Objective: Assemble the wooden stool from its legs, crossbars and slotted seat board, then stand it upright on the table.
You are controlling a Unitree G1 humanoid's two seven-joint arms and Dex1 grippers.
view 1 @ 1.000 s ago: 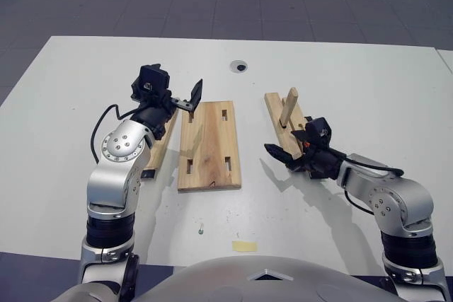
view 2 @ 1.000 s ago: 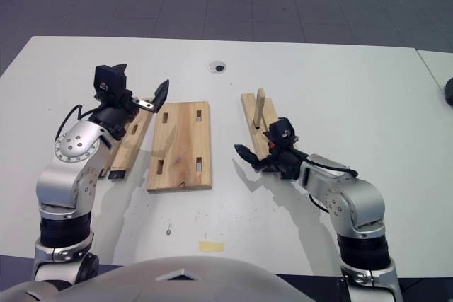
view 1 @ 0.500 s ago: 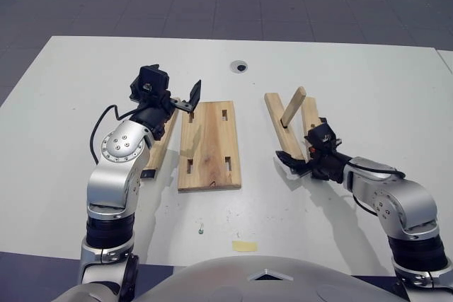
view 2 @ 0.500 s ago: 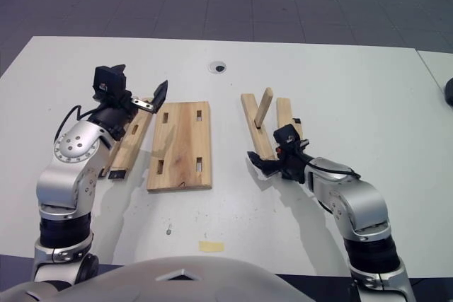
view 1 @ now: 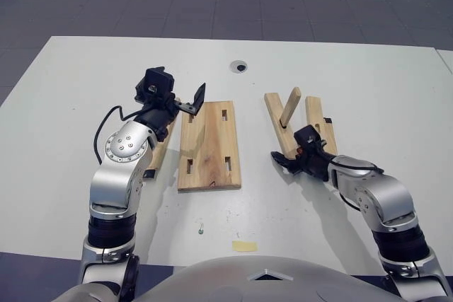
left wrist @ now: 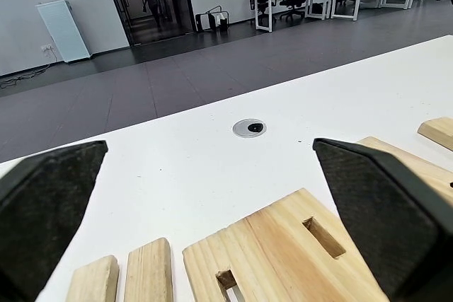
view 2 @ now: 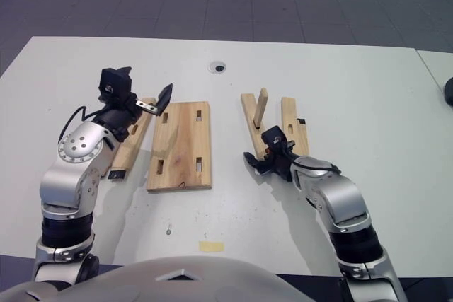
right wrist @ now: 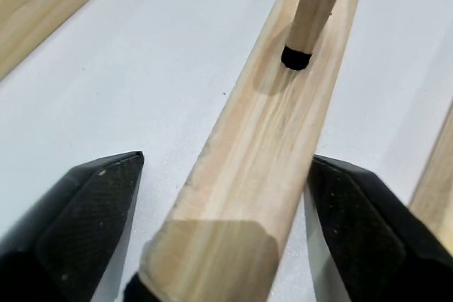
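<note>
Head view: my right gripper (view 1: 284, 163) has pulled back to the near end of the leg (view 1: 278, 124) right of the seat board (view 1: 209, 145). The crossbar (view 1: 289, 106) plugged into that leg still leans slightly right. A second leg (view 1: 320, 124) lies just beside it, its near end still covered by my arm. My left gripper (view 1: 177, 106) has barely shifted and hovers over the board's far left edge.

Left wrist view: my fingers are spread wide and hold nothing. The board and two more legs (left wrist: 127, 274) lie below.

Right wrist view: my fingers (right wrist: 78, 210) stand open on either side of the leg's near end, not clamped. I judge the joint loose, so I should grip before aligning it.
</note>
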